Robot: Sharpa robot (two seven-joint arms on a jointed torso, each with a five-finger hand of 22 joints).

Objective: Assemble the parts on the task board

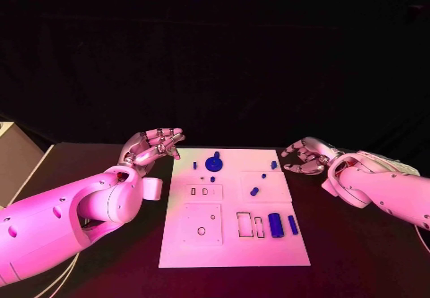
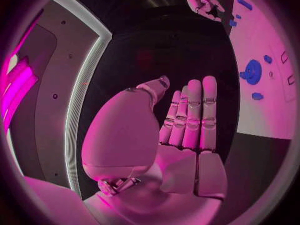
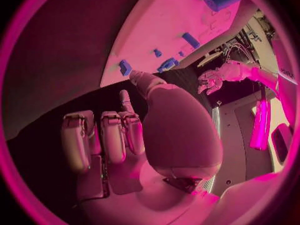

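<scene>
- Parts, general: small blue pieces on the white task board (image 1: 235, 251), which lies flat in the middle of the black table (image 1: 358, 261). They look like hard moulded plastic, so probably light, stiff, not fragile, and smooth enough to slip; each is best pinched across its narrow sides with the fingertips.
- Round disc (image 1: 214, 164): one, at the board's far end, with a small stub at its far edge. Best held by the rim.
- Thick cylinder (image 1: 275, 225): one, lying beside the rectangular slots near the board's right edge. It could roll if nudged; take it across its middle.
- Thin bar (image 1: 293, 224): one, just right of the cylinder.
- Small pegs and blocks: about five, scattered across the far half of the board, among them one at the right edge (image 1: 273, 164) and one slanted block (image 1: 255, 191). Too small to type exactly.
- Empty slots: several outlined recesses, unfilled, so assembly appears not yet begun.
- Left hand (image 1: 154, 146): raised off the board's far left corner, fingers straight and close together, holding nothing.
- Right hand (image 1: 306, 158): beside the board's far right corner, fingers loosely curled but apart, grasping nothing.
</scene>
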